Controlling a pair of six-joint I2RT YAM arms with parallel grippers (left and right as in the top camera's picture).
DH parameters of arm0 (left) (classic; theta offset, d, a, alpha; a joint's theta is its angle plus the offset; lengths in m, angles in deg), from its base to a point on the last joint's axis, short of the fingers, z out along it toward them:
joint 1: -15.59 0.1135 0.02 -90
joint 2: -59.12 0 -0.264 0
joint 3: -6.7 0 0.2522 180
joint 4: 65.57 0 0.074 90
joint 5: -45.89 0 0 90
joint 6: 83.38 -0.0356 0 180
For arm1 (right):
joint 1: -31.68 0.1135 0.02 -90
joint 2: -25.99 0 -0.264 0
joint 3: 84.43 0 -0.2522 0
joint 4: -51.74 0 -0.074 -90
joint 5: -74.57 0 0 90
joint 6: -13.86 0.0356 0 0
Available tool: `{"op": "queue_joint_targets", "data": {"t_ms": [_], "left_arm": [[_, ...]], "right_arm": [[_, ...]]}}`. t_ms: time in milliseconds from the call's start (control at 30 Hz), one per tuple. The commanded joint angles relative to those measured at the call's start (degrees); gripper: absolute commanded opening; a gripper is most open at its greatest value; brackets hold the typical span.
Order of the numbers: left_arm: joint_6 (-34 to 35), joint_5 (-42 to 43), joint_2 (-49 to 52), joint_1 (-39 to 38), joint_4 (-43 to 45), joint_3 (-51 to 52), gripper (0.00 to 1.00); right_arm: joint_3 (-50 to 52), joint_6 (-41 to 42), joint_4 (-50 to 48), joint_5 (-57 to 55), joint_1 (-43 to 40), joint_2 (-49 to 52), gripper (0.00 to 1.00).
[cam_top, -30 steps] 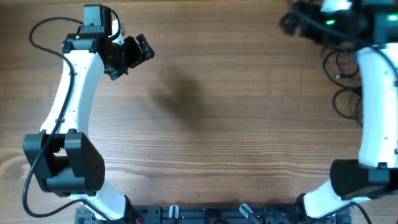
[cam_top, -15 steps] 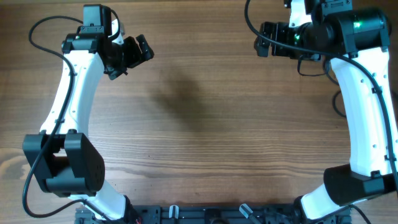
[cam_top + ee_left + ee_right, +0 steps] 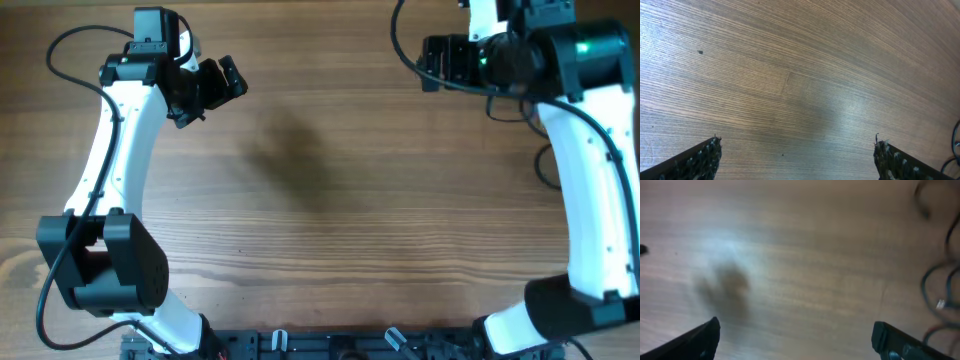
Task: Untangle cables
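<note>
Right arm swung inward from far right corner since a second ago. My right gripper (image 3: 428,63) now over counter (image 3: 330,220) near far edge, fingers spread, nothing held. Left gripper (image 3: 215,92) unmoved, spread wide, empty. Cables (image 3: 939,303) lie in loose loops on counter at right, beside right arm, untouched.

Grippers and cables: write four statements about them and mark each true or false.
1. The right gripper is open and holds nothing. True.
2. The left gripper grips a cable. False: it is open, with only the table beneath it.
3. The cables show at the right edge of the right wrist view. True.
4. The cables lie at the table's middle. False: they lie far to the right, by the right arm.
</note>
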Motion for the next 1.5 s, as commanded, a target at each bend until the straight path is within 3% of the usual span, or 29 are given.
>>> {"op": "queue_joint_targets", "data": {"t_ms": [0,100,267,467,733,900,1000,1133,1467], "left_arm": [[-0.9,-0.8,-1.2,-0.2,0.1,-0.4,1.00],[-0.9,-0.8,-1.2,-0.2,0.1,-0.4,1.00],[-0.9,-0.8,-1.2,-0.2,0.1,-0.4,1.00],[-0.9,-0.8,-1.2,-0.2,0.1,-0.4,1.00],[-0.9,-0.8,-1.2,-0.2,0.1,-0.4,1.00],[-0.9,-0.8,-1.2,-0.2,0.1,-0.4,1.00],[-0.9,-0.8,-1.2,-0.2,0.1,-0.4,1.00],[-0.9,-0.8,-1.2,-0.2,0.1,-0.4,1.00],[-0.9,-0.8,-1.2,-0.2,0.1,-0.4,1.00]], "right_arm": [[1.9,-11.3,-6.4,3.1,-0.1,-7.3,1.00],[10.9,-21.0,-16.3,8.1,-0.2,-14.6,1.00],[39.5,-21.1,-39.8,11.3,-2.8,-31.4,1.00],[79.8,-3.8,-71.8,9.1,-9.2,-58.1,1.00],[110.0,0.2,-83.1,6.5,-10.3,-85.5,0.99],[117.5,0.9,-82.7,6.4,-10.3,-94.1,1.00],[117.7,1.1,-76.5,5.8,-10.3,-96.5,1.00],[117.7,5.0,-76.3,6.2,-10.3,-96.8,1.00],[117.7,5.0,-76.3,5.8,-10.3,-96.5,1.00]]}}
